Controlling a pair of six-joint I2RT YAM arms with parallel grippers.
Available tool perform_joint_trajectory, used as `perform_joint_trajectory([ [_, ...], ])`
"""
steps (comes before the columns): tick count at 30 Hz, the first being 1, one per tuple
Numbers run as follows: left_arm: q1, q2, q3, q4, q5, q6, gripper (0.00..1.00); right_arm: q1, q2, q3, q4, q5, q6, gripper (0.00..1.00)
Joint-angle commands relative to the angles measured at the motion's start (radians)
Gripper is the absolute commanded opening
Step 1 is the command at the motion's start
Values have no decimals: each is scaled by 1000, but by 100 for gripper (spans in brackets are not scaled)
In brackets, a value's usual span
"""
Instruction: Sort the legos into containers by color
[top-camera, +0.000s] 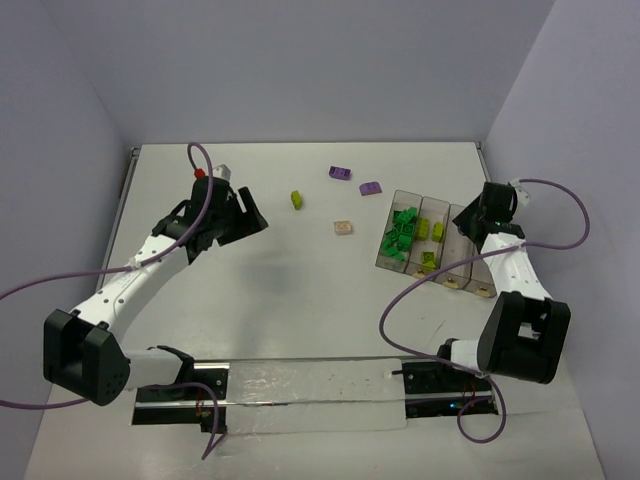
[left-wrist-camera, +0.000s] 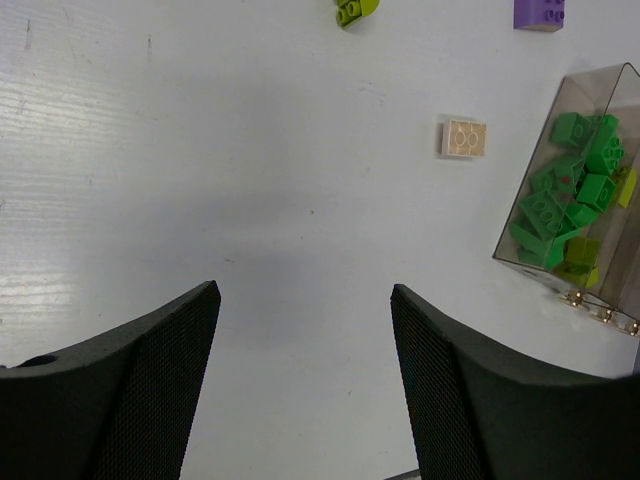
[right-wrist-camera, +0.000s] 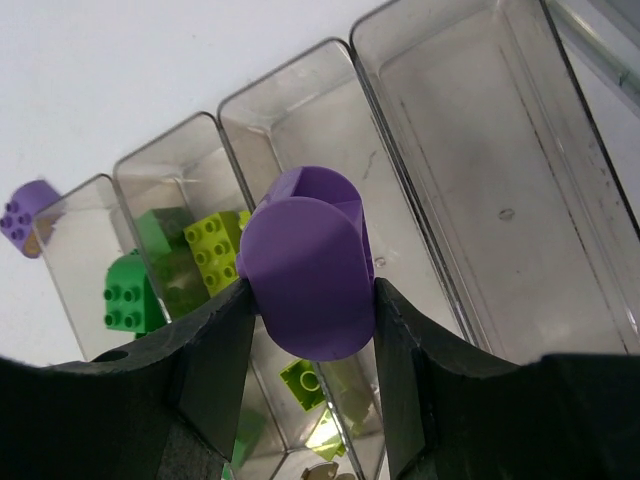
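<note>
Purple lego (right-wrist-camera: 308, 270) in right jaws; bins (right-wrist-camera: 480, 170) cropped

Smoky bins (right-wrist-camera: 480, 150), purple brick (right-wrist-camera: 310, 270)

Smoky bins (right-wrist-camera: 480, 150): dk green legos (top-camera: 402, 232) leftmost, yel-green legos (right-wrist-camera: 215, 250) next; purple lego (right-wrist-camera: 312, 265) held above; tan lego (top-camera: 343, 228) loose outside.

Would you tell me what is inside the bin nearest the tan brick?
A heap of dark green bricks; the bin's floor and any bricks beneath the heap are covered.
</note>
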Motion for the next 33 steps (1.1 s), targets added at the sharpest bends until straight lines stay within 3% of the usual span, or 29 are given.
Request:
perform_joint_trajectory([
  [1,-10,4,5,49,13,4,77,-5,22,-24,57,13,-8,31],
  [7,-10,18,14,50,12,7,77,-5,42,-22,66,19,-13,32],
  [11,-12,24,13,52,13,5,77,-5,61,-24,68,12,-15,40],
  [14,-14,24,14,48,12,8,77,-5,72,-22,63,9,-14,69],
  [17,-15,24,16,46,10,8,77,-4,65,-6,48,-1,-18,83],
  [22,-18,14,17,45,-5,-1,77,31,-20,42,1,6,-30,86],
  [26,-18,4,20,44,-25,-16,77,199,-61,139,-27,72,-66,85],
  [28,-18,2,24,45,-29,-24,77,342,-17,214,-75,94,-104,85],
  [33,-21,-15,24,39,-47,-35,77,505,240,455,-174,79,-138,84],
])
